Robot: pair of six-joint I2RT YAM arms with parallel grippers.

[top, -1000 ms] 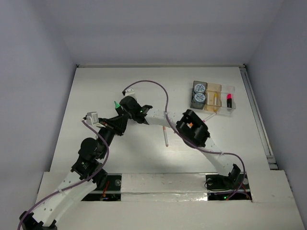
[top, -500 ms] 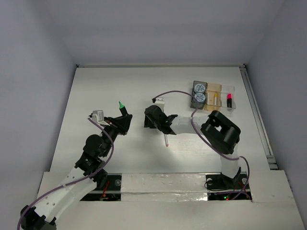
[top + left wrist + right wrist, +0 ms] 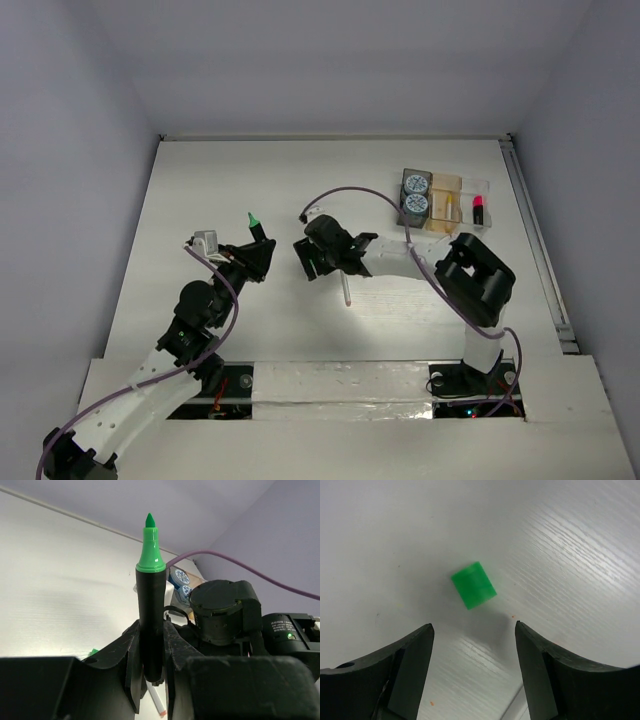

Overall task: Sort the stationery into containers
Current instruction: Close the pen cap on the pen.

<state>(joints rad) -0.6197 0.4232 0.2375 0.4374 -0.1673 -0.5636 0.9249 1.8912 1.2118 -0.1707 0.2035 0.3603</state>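
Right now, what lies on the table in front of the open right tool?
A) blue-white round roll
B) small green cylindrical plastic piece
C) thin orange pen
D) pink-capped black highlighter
B: in the right wrist view the small green cylindrical plastic piece lies loose on the white table, just ahead of the open right tool and touching neither finger.

A white table (image 3: 250,170) is carrying a row of joined trays (image 3: 488,186), sitting near its far right corner. A thin pale pen (image 3: 346,290) is lying near the middle. A small green cap (image 3: 473,585) is resting on the bare surface.
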